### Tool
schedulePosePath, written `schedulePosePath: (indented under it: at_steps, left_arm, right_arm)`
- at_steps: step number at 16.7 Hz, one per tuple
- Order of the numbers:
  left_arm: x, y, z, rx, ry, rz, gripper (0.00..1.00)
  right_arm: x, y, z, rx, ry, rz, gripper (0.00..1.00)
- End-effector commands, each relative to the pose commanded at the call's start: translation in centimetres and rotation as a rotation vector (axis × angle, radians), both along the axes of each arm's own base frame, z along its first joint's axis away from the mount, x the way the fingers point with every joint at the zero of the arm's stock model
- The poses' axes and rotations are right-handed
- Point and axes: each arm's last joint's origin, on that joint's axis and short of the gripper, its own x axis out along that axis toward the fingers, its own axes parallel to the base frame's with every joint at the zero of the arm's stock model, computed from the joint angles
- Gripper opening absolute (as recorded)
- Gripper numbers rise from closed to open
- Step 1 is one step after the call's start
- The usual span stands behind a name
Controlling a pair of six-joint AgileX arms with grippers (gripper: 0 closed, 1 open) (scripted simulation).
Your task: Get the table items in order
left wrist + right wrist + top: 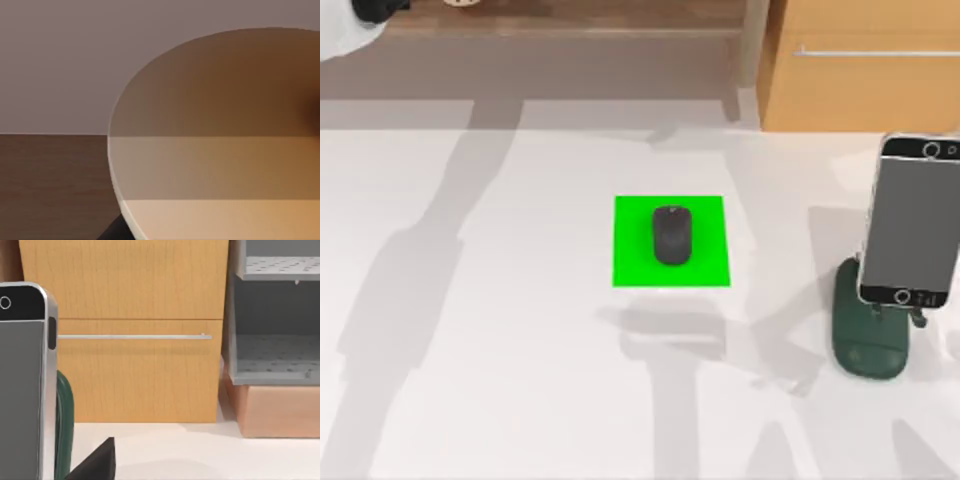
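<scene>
Top view: the white counter [500,380] fills most of the frame. At its centre lies a bright green mat [630,250], and the black mouse [671,235] sits on the middle of that mat, long axis running up and down the frame. At the right edge of the frame the phone [912,225] stands upright, propped on the dark green stand [868,345], whose rounded base rests on the counter just below and left of the phone's lower end. The phone's grey screen faces the camera, with its pale rim along the sides. In the upper right corner a tan cabinet [860,65] with a thin silver handle stands behind the counter. In the upper left corner a white and black part of the left arm [350,25] reaches into the frame.

The left wrist view shows a large tan rounded surface [220,140] very close, banded light to dark, against a wooden floor and plain wall; I cannot tell what it is.

The right wrist view shows the phone [22,385] at the left edge, the stand [64,425] just behind it, the cabinet [140,370] beyond, and a grey shelf unit [275,355] on the right.

For both left and right fingers, I cannot tell whether they are released or clenched.
</scene>
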Motion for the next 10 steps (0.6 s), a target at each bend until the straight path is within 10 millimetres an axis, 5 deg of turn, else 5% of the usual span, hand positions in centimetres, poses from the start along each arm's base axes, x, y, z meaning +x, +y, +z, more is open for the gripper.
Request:
schedulePosePath:
  at_steps: [10]
  left_arm:
    - [0.00, 0.00, 0.00, 0.000, 0.000, 0.000, 0.75]
  right_arm:
    - [0.00, 0.00, 0.00, 0.000, 0.000, 0.000, 1.00]
